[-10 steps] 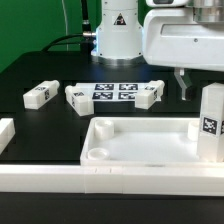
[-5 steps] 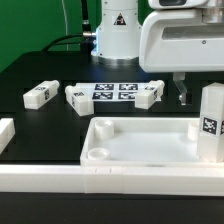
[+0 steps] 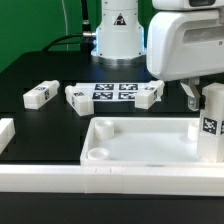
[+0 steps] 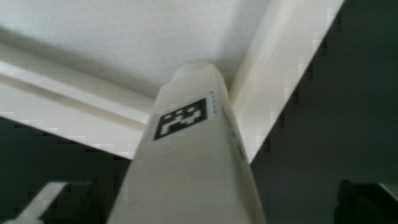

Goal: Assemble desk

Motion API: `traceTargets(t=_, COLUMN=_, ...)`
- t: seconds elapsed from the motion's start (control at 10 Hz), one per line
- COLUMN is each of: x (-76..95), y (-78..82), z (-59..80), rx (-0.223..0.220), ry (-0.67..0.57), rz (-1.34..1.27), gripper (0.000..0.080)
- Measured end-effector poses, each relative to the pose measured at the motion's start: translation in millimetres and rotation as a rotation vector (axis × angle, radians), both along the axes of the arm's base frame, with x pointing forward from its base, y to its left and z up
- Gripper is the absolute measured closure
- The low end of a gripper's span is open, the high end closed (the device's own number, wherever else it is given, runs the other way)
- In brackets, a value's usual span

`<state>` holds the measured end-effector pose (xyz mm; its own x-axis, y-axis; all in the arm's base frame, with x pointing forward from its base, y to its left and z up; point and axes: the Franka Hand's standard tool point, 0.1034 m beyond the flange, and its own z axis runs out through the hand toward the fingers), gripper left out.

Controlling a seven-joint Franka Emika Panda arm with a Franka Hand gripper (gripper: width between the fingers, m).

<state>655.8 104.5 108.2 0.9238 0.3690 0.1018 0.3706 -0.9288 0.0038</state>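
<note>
Desk top (image 3: 140,150): nearest, rim up.
Upright leg (image 3: 211,125): at the desk top's corner, exterior view's right — seating unclear.
End effector (image 3: 196,96): spread astride that leg, pinching nothing.
Loose legs (image 3: 40,94): beyond the desk top's far rim.
Risk: a finger clipping the upright leg could topple it.

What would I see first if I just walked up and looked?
A big white robot arm fills the exterior view's upper right, just over a square white leg standing upright at the right end of the tray-like desk top. In the wrist view that leg towers up the middle, showing its black-and-white tag.
</note>
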Motion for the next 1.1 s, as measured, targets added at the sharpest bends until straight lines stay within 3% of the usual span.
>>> traceTargets(t=0.3, x=0.7, y=-4.9, z=0.1, rx=-0.025, ry=-0.006, rz=0.204, gripper=0.015)
traceTargets(t=0.5, x=0.5, y=-4.6, z=-0.3, rx=-0.022, ry=-0.005, rz=0.182, gripper=0.0408)
traceTargets(t=0.6, x=0.6, y=-4.5, z=-0.3, rx=-0.022, ry=-0.005, rz=0.178, gripper=0.0408)
traceTargets(t=0.7, x=0.5, y=-4.6, z=-0.3, rx=-0.02, ry=-0.004, rz=0.16, gripper=0.0511)
traceTargets(t=1.1, x=0.6, y=-5.0, z=-0.3, rx=0.004, ry=0.004, rz=-0.059, gripper=0.0511)
